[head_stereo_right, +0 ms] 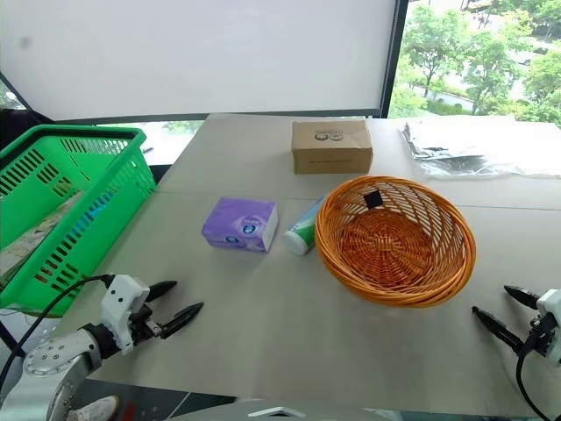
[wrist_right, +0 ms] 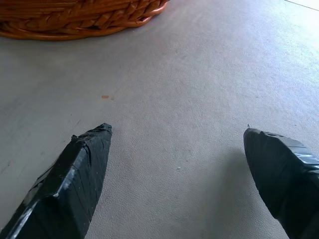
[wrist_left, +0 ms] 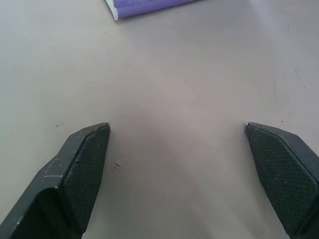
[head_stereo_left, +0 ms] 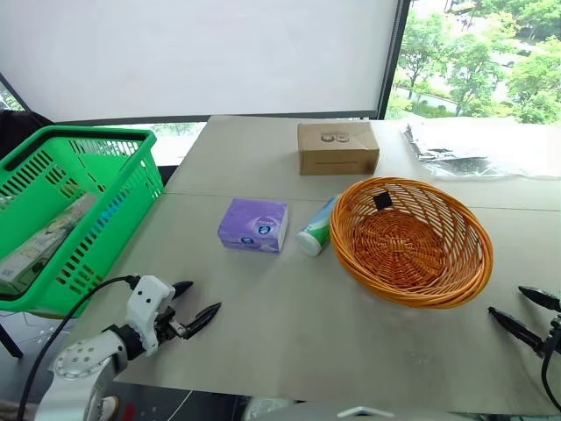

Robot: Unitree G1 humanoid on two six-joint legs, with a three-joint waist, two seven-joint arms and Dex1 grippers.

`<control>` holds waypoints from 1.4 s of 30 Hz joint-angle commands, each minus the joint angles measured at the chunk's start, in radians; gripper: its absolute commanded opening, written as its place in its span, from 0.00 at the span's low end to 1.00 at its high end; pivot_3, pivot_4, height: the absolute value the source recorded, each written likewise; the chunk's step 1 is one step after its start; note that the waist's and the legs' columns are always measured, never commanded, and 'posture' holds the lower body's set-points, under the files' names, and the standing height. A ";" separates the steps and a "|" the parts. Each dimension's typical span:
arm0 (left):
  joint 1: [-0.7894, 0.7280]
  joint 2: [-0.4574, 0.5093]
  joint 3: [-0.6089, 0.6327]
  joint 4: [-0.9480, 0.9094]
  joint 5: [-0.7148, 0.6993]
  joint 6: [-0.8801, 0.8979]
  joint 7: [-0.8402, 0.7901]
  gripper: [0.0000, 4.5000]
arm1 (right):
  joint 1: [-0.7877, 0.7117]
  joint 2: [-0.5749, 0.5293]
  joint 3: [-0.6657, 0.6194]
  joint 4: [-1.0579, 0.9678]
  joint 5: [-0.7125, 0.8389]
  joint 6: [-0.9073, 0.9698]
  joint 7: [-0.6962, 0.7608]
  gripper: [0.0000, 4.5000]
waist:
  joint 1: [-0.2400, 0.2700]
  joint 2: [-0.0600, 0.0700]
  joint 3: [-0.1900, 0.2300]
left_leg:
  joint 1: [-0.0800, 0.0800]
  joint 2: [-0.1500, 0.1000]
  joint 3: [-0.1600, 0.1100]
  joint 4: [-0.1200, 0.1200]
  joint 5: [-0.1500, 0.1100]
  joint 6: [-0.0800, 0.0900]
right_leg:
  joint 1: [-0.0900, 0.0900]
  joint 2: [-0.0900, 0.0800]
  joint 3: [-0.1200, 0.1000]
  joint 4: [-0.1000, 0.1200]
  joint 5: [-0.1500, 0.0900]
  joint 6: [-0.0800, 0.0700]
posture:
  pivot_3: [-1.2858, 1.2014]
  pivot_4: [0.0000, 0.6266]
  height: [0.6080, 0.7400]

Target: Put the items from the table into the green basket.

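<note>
L gripper (head_stereo_left: 196,303) open, fingers spread wide, nothing held, low over the table (head_stereo_left: 289,333) at the near left edge. R gripper (head_stereo_left: 522,313) also open and empty, at the near right edge, pointing in toward the middle.

Out from the L gripper: tissue pack (head_stereo_left: 253,224) lies flat mid-table, farther in and a bit right, well apart from the fingertips; its purple edge also shows in the L wrist view (wrist_left: 144,7). Bottle (head_stereo_left: 316,229) lies on its side just right of the pack, its far end against the orange wicker basket (head_stereo_left: 412,241). Wicker basket sits right of centre, w/ a small black square inside on its far wall. R wrist view catches its rim (wrist_right: 75,22) ahead of the R fingers.

Green basket (head_stereo_left: 123,189) stands at the left table edge, off to the left of the pack, w/ some packaged goods inside. Cardboard box (head_stereo_left: 337,147) sits far centre, beyond the table seam. Clear plastic wrap (head_stereo_left: 473,149) lies far right.
</note>
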 commanded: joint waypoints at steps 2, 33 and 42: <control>0.018 0.031 0.054 -0.036 -0.030 0.029 -0.017 0.99 | -0.015 -0.014 -0.017 -0.003 0.004 -0.015 0.020 1.00 | 0.000 0.000 0.000 | 0.000 0.000 0.000 0.000 0.000 0.000 | 0.000 0.000 0.000 0.000 0.000 0.000 | 0.56 0.07 1.00; 0.062 0.362 0.420 -0.356 -0.468 0.465 -0.414 0.99 | 0.034 -0.178 -0.003 -0.860 0.261 0.501 -0.099 1.00 | -0.055 -0.001 0.019 | -0.001 0.011 0.012 -0.001 0.000 0.000 | -0.002 0.001 -0.005 0.002 -0.002 -0.002 | 0.53 0.07 1.00; 0.058 0.380 0.537 -0.500 -0.522 0.483 -0.478 0.99 | -0.149 -0.222 0.377 -1.010 0.047 0.643 -0.186 1.00 | -0.032 -0.011 0.029 | -0.003 0.011 0.012 0.001 0.000 0.000 | -0.001 0.000 -0.007 -0.002 -0.002 -0.002 | 0.57 0.06 1.00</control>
